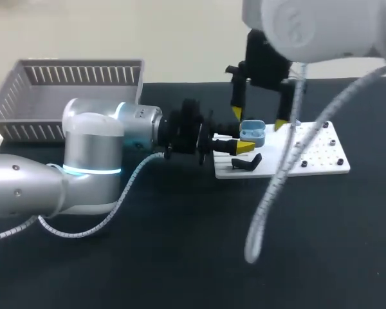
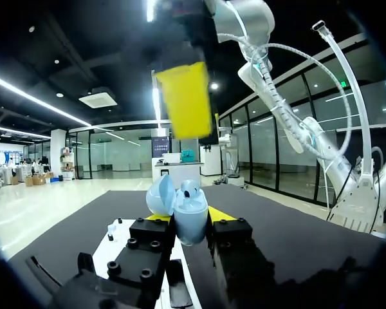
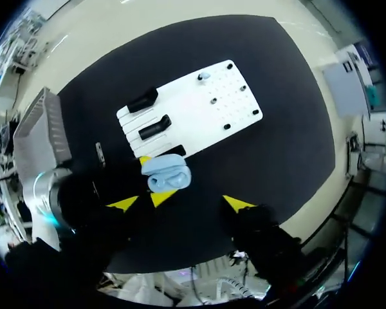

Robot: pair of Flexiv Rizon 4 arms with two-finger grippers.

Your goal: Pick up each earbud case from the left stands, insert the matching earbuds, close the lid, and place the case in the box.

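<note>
My left arm (image 1: 45,187) lies low across the black surface (image 1: 180,257). The left fingers (image 1: 244,147) are clamped on the light-blue earbud case (image 1: 252,132), lid open, over the edge of the white stand plate (image 1: 315,158). The right fingers (image 1: 236,113) hang spread apart above the case, holding nothing. The grey box (image 1: 26,96) sits at the surface's far left.
</note>
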